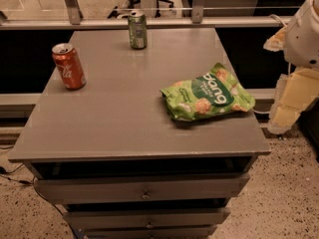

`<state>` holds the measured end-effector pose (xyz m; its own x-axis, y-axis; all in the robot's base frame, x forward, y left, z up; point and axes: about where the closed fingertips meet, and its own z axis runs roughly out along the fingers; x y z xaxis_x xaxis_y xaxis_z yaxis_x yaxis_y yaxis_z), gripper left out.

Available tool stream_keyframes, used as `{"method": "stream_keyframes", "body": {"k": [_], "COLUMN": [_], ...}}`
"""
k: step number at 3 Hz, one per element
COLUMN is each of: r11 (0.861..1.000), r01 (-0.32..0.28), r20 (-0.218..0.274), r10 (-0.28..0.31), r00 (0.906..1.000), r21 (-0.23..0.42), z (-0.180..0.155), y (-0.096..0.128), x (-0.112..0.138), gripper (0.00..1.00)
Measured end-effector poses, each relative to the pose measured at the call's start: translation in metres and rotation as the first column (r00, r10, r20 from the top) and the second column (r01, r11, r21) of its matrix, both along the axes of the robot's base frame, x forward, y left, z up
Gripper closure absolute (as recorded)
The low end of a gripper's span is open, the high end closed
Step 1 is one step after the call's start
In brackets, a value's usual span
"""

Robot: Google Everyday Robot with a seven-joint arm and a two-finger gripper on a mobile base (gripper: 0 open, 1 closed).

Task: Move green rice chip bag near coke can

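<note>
Tabletop (124, 128): bag (207, 93), coke can (69, 66); gripper (291, 103) beside.

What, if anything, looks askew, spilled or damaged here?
Nothing stands out. The coke can and green can stand upright, the bag lies flat on the table, and nothing is spilled. The gripper hangs beyond the table's right edge.

A grey surface (124, 118) with drawers (99, 188) beneath is set on a speckled floor (289, 208); a pale ledge (249, 22) is seen behind.
</note>
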<state>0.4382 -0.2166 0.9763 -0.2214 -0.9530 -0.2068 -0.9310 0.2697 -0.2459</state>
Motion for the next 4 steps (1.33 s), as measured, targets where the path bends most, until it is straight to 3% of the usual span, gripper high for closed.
{"method": "stream_keyframes", "body": {"k": [2, 3, 4], "r11": [1.0, 0.993, 0.976], "r01": [0.004, -0.019, -0.07], "r20": [0.011, 0.042, 0.096], "r10": [-0.004, 0.014, 0.051], "r00": [0.9999, 0.999, 0.9941], "r21": [0.027, 0.114, 0.208], "z": [-0.003, -0.024, -0.047], "y": [0.002, 0.016, 0.035], "x": [0.001, 0.009, 0.031], "gripper": [0.0, 0.0, 0.0]}}
